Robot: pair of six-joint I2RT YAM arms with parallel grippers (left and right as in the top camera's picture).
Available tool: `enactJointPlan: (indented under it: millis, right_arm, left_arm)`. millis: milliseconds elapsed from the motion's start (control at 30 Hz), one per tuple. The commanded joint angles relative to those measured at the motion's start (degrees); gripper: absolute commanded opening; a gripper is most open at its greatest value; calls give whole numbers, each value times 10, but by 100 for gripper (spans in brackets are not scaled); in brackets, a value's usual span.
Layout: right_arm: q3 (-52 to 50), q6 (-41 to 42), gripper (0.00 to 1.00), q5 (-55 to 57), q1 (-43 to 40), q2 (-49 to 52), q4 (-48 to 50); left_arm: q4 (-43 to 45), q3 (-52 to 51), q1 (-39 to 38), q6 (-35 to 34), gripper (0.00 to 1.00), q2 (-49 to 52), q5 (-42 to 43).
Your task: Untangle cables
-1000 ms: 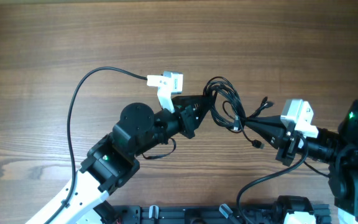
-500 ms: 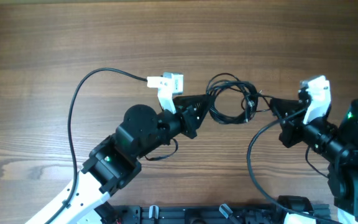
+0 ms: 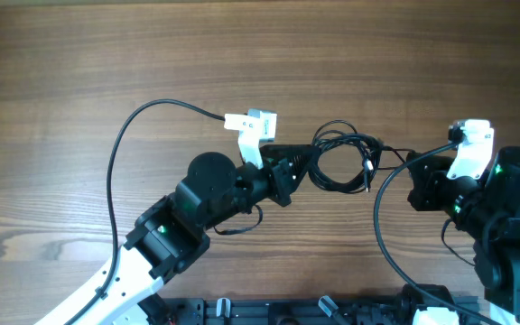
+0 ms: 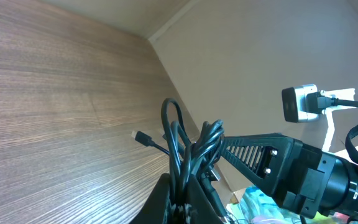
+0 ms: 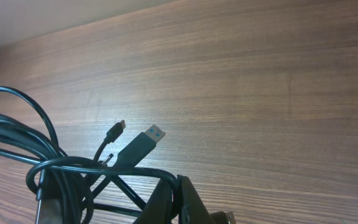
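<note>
The cables (image 3: 341, 161) are a bundle of thin black wires held in the air between my two grippers, over the table's middle right. My left gripper (image 3: 307, 162) is shut on the bundle's left side; in the left wrist view the strands (image 4: 188, 149) rise out of its jaws (image 4: 185, 193). My right gripper (image 3: 403, 161) is shut on a strand at the bundle's right side. In the right wrist view the strand passes through the jaws (image 5: 174, 190), with a USB plug (image 5: 143, 144) and a small plug (image 5: 118, 127) hanging loose.
The wooden table (image 3: 260, 54) lies under both arms. A thick black robot cable (image 3: 116, 162) arcs over the left side to the left wrist camera (image 3: 251, 124). Another robot cable (image 3: 382, 217) loops by the right arm.
The left gripper has barely moved with the bundle. The right gripper drew away further, and the bundle is stretched wider between them.
</note>
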Motion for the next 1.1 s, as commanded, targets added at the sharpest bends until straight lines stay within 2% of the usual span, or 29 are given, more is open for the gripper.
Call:
enactJointPlan:
  millis: [0,100,267,500,767,933,1067]
  right_arm:
    - [10,19,4,141,-16,0,-5]
    - [10,22,4,165,-16,0,-14]
    - [10,77,4,210,-16,0,-23]
    - [10,79,4,235,-16,0,-27]
    - [10,77,4,235,-16,0,-28]
    - [9,75,4,227,-16,0,-26]
    - [10,13,4,147,-16,0,-8]
  left_arm:
    - [3,10,16,3,4,-21,-50]
    - [3,10,16,3,4,-23,-52]
    - [3,10,16,3,4,-29,-52]
    - [7,10,16,33,4,-38,-68]
    - [7,10,16,33,4,-71,-161]
    - [-10,10,16,33,4,-73,-163]
    - [-47,10,16,33,4,-68,-162]
